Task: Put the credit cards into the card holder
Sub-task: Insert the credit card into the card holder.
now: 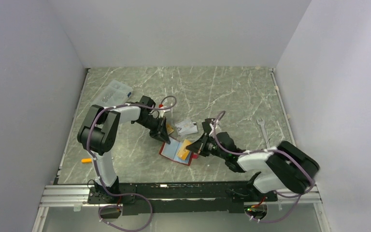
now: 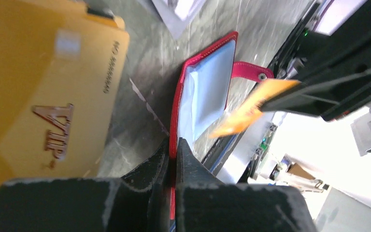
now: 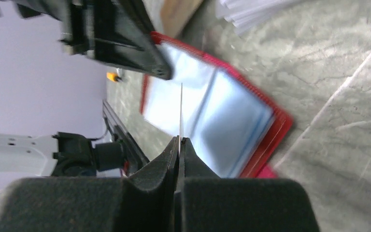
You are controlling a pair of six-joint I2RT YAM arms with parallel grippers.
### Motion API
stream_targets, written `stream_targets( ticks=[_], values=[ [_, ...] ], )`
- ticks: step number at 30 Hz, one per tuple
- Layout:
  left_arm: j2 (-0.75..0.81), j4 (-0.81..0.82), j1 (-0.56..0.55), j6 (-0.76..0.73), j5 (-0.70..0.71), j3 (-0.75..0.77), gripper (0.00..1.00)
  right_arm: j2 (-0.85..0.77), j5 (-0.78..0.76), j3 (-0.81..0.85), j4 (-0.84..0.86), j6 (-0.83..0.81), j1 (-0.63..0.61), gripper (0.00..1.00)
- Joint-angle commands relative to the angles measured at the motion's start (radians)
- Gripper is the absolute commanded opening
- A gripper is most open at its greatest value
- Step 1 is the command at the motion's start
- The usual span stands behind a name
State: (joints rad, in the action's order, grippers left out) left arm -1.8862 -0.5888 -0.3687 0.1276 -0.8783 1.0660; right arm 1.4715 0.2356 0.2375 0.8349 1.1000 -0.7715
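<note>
The dark-red card holder lies open on the marble table, its pale clear pockets up. My left gripper is shut on the holder's red edge, pinching it at the far left side. My right gripper is shut on a gold-orange credit card and holds it over the open pockets. That card shows edge-on in the right wrist view and slanted in the left wrist view. Another gold card marked VIP lies beside the left gripper. Silver-white cards lie just beyond the holder.
A clear plastic box stands at the far left. A metal wrench lies to the right. A small orange item lies at the near left. Grey walls enclose the table on three sides.
</note>
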Motion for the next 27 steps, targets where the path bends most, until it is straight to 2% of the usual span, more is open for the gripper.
stream_targets(
  ticks=[1, 4, 6, 9, 15, 27],
  values=[
    [0.017, 0.186, 0.011, 0.191, -0.058, -0.006, 0.0, -0.275, -0.218, -0.005, -0.243, -0.029, -0.017, 0.0],
    [0.03, 0.256, 0.01, 0.243, -0.054, -0.039, 0.0, -0.406, -0.277, 0.005, -0.359, -0.035, -0.02, 0.0],
    [0.029, 0.282, 0.006, 0.257, -0.062, -0.069, 0.0, -0.419, -0.278, 0.004, -0.355, -0.032, -0.023, 0.0],
    [0.036, 0.324, 0.002, 0.253, -0.05, -0.125, 0.0, -0.338, -0.259, -0.002, -0.28, -0.017, -0.027, 0.0],
    [0.048, 0.268, 0.006, 0.184, -0.014, -0.128, 0.0, -0.147, -0.254, -0.006, -0.141, 0.006, -0.051, 0.0],
    [0.08, 0.254, 0.005, 0.161, -0.001, -0.146, 0.08, -0.053, -0.263, -0.039, -0.024, 0.045, -0.062, 0.0]
  ],
)
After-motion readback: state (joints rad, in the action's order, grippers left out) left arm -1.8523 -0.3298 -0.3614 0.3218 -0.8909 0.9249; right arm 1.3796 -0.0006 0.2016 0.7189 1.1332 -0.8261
